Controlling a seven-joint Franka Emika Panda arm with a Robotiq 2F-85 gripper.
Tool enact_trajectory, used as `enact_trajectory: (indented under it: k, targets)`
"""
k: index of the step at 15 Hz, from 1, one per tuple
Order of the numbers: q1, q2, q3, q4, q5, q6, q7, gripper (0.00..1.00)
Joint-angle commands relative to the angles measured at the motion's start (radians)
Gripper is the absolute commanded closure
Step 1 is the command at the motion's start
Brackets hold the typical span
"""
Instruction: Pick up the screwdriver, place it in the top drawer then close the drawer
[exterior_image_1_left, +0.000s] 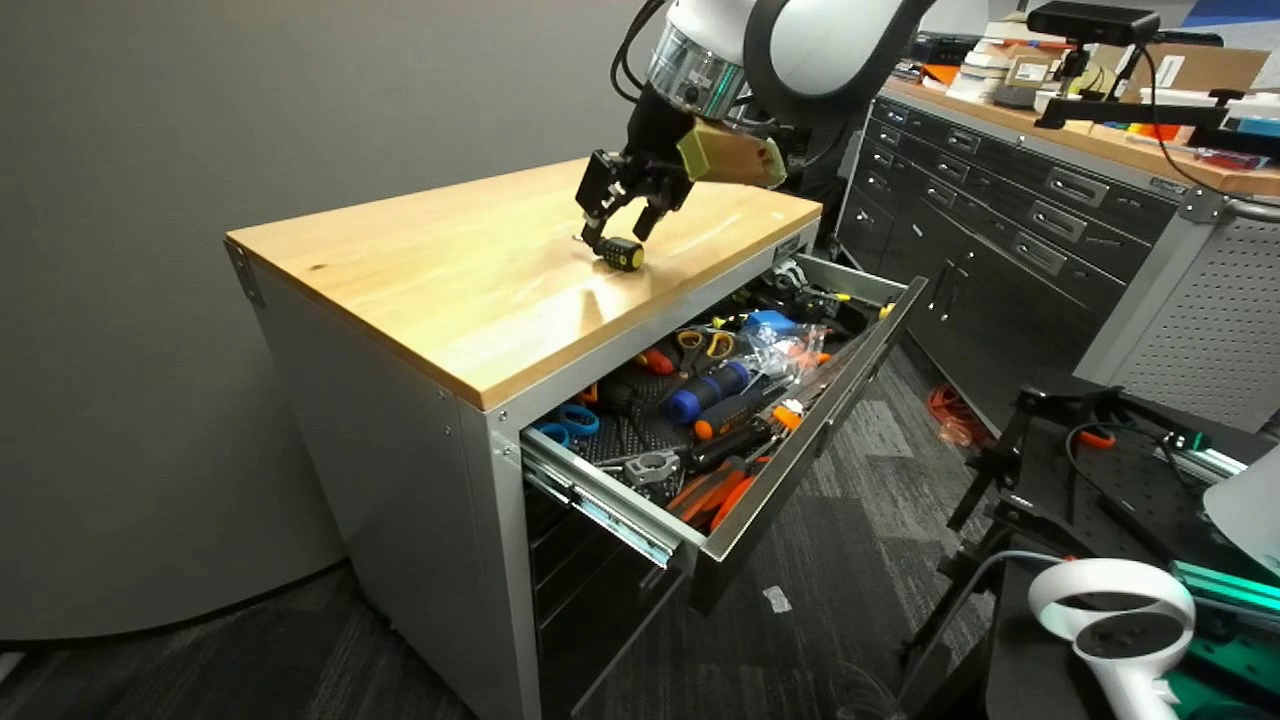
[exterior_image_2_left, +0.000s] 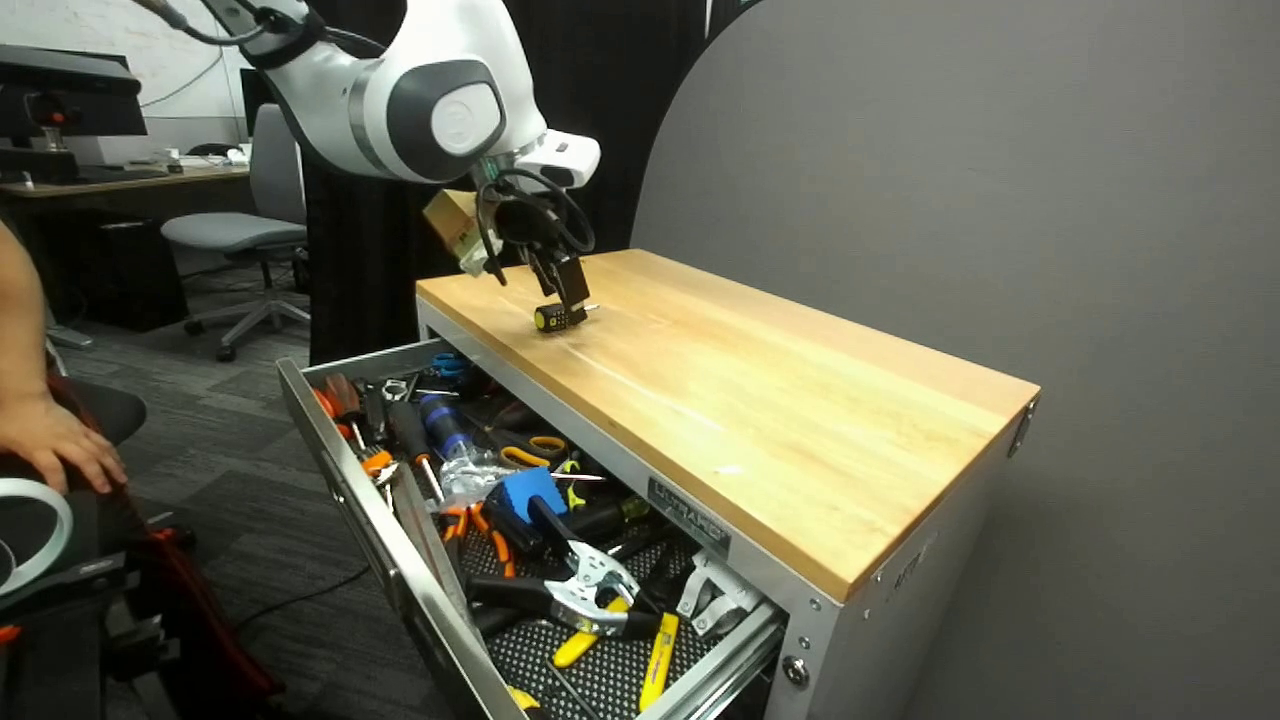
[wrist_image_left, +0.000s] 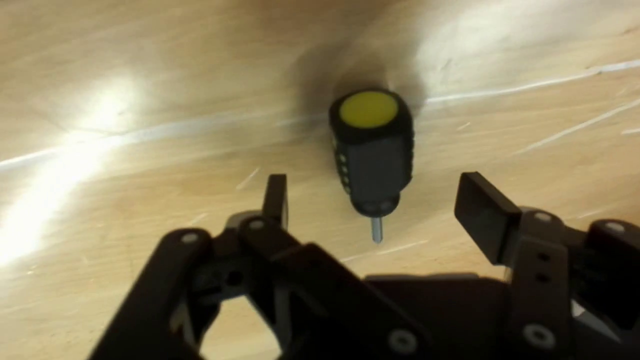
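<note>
Gripper spread, holding nothing, nr thin end of screwdriver; may pinch only shaft, swivel it; top drawer v. full, poss. jam

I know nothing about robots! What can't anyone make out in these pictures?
Screwdriver: wrist view; tip too small and soft to tell its shape.
Worktop: wrist view; partly blocked by the end effector.
Top drawer: both exterior views; its back is hidden beneath the worktop.
Person: in an exterior view; mostly cut off by the left edge.
Robot arm: both exterior views; cut off by the top edge.
</note>
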Motion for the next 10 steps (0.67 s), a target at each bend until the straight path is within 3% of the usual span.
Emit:
enact_trajectory:
  k: [1,3,5,7,8,10]
  targets:
    - [0.101,0.035,-0.131,0.022,-0.107,0.052,0.127,0.47]
    - [0.108,0.030,-0.136,0.011,-0.100,0.025,0.144,0.63]
    - [0.057,-0.001,-0.059,-0.011,-0.017,-0.050,0.070,0.77]
    - [-0.005,-0.038,0.019,-0.033,0.061,-0.123,0.004,0.82]
    - [-0.040,-0.064,0.052,-0.041,0.106,-0.180,-0.041,0.77]
    - [-0.081,-0.104,0.071,-0.050,0.152,-0.302,-0.081,0.78]
